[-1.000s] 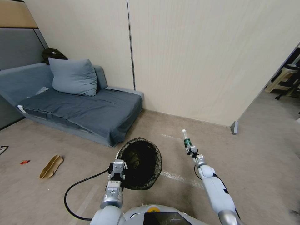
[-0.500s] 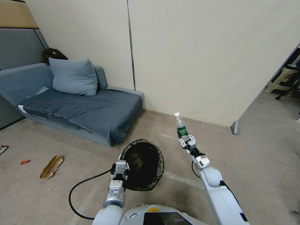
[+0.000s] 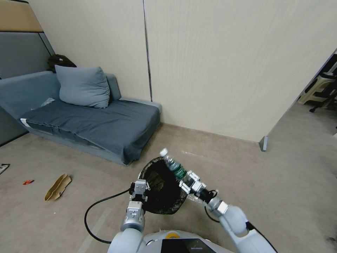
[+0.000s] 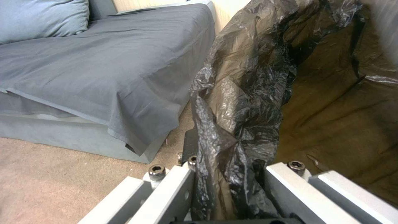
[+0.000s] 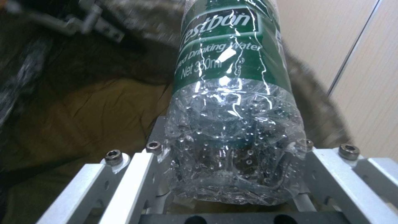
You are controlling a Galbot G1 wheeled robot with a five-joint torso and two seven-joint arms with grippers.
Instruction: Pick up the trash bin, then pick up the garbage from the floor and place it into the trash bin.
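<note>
Two grips set: left gripper pinches the trash bin rim, right gripper clamps the bottle over it. You're mid-drop; next, open up.

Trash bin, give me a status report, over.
Left hand clamped on trash bin rim, bin held up. Right hand gripping plastic water bottle over the bin mouth. Tan scrap and red wrapper on floor. Nothing blocking.

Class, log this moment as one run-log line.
left gripper: shut on black-bagged round trash bin rim | right gripper: shut on clear green-labelled plastic bottle, over bin mouth
</note>
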